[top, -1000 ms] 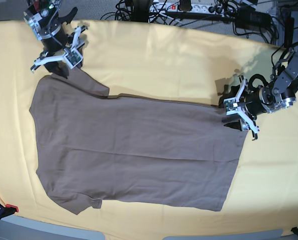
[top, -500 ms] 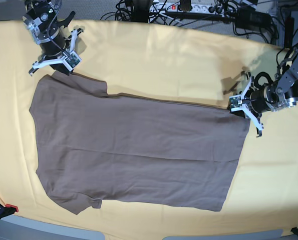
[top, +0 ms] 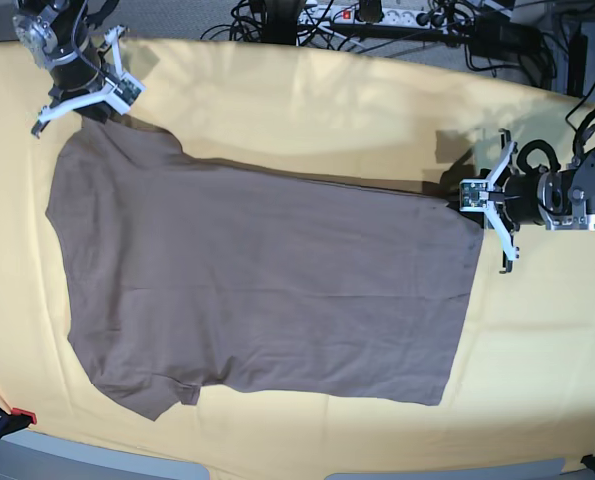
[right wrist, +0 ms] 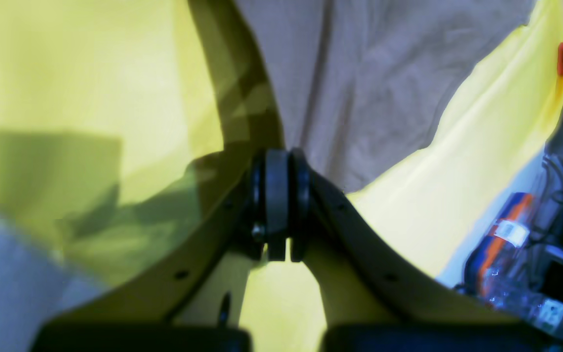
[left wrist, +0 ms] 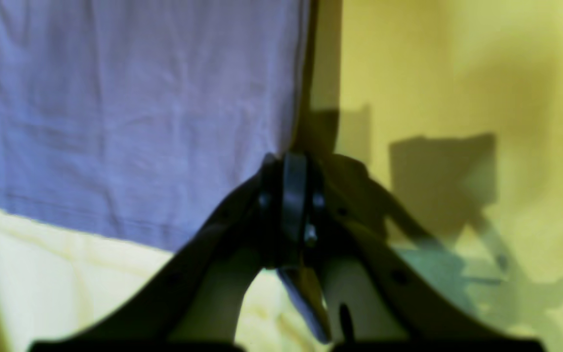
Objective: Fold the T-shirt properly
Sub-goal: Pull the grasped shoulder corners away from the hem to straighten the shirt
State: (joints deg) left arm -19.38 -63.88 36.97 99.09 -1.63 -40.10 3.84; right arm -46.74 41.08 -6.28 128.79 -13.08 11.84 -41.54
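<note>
A yellow cloth point(top: 307, 110) covers the counter; cables point(top: 397, 25) crowd the frame's top. The T-shirt point(top: 257, 280) is mid-frame, its far edge lifted. Left fingers point(top: 477, 205) pinch its right hem corner; right fingers point(top: 89, 100) pinch its upper-left shoulder.

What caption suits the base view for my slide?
Both grippers, left gripper and right gripper, pinch T-shirt corners on yellow cloth.

The T-shirt point(top: 267, 285) lies with its far edge raised off the cloth point(top: 357, 120), hem toward 3 o'clock, sleeves toward 9 o'clock. The left gripper point(top: 475, 208) sits at its 2 o'clock corner; the right gripper point(top: 95, 105) at its 10 o'clock corner. Cables point(top: 397, 25) lie at 12 o'clock, beyond the cloth.
</note>
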